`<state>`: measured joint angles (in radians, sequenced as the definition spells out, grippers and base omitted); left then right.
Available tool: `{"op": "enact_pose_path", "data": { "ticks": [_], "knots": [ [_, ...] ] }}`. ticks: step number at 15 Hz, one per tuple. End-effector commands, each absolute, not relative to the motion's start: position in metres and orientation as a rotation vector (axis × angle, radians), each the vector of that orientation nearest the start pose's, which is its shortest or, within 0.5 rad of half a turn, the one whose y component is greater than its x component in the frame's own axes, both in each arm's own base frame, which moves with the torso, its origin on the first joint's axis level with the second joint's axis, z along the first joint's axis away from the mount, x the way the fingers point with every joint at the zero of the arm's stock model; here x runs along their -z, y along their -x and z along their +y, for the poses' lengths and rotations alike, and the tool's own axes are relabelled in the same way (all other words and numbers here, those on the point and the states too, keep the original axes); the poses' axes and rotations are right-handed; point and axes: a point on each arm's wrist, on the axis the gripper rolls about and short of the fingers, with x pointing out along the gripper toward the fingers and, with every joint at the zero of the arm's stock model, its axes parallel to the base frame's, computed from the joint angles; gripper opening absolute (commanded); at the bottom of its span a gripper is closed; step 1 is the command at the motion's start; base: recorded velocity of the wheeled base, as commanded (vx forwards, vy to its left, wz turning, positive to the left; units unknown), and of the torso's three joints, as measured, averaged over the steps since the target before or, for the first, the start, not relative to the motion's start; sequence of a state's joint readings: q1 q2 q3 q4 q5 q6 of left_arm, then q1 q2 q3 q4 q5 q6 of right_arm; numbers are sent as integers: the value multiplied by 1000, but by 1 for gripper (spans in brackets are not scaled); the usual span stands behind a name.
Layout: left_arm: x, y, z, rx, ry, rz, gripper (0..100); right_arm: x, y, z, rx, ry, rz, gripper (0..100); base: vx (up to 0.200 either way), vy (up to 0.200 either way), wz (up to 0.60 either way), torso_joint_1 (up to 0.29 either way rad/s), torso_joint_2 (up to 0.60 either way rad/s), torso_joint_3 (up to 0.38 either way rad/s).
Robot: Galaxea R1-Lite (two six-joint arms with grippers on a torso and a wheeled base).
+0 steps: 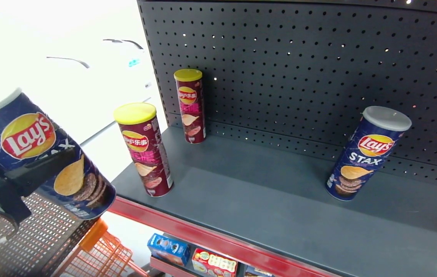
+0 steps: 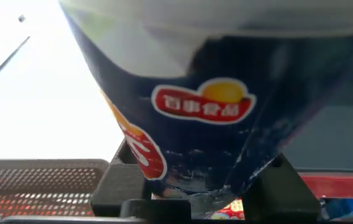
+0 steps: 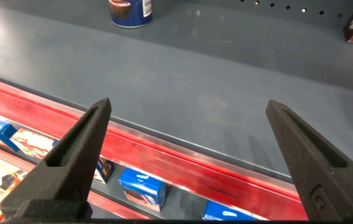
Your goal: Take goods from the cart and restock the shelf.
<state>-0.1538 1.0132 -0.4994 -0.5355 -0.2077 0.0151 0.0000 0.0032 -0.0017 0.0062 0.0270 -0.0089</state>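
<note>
My left tool [image 2: 198, 190] clamped on held can [image 1: 29, 134], tilted, above cart [image 1: 102, 254], just left of shelf [image 1: 264, 192]; not yet placed. My right tool [image 3: 189, 107] wide, empty, over shelf front. Shelf carries maroon cans [image 1: 145, 154], shelved blue can [image 1: 364, 161]; I judge plenty left to restock.

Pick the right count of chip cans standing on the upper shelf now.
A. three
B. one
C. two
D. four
A: the front maroon can, the back maroon can and the grey-lidded blue can stand on the shelf; the held blue can is in the left claw, not on the shelf.
</note>
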Motion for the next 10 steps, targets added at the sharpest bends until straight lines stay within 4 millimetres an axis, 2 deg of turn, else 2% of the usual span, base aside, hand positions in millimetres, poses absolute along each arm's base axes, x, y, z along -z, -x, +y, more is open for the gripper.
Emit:
{"op": "enact_pose_path", "data": {
  "ticks": [1,6,10],
  "knots": [
    [-239,-125,-39,471,-14,-39,0,-75,23,1,-28,9,9,100,0,0,0,0,0,0],
    [-236,-127,-64,644,-12,-6,0,-75,23,1,-28,9,9,100,0,0,0,0,0,0],
    [-233,-132,-75,697,-17,23,0,-75,23,1,-28,9,9,100,0,0,0,0,0,0]
  ]
}}
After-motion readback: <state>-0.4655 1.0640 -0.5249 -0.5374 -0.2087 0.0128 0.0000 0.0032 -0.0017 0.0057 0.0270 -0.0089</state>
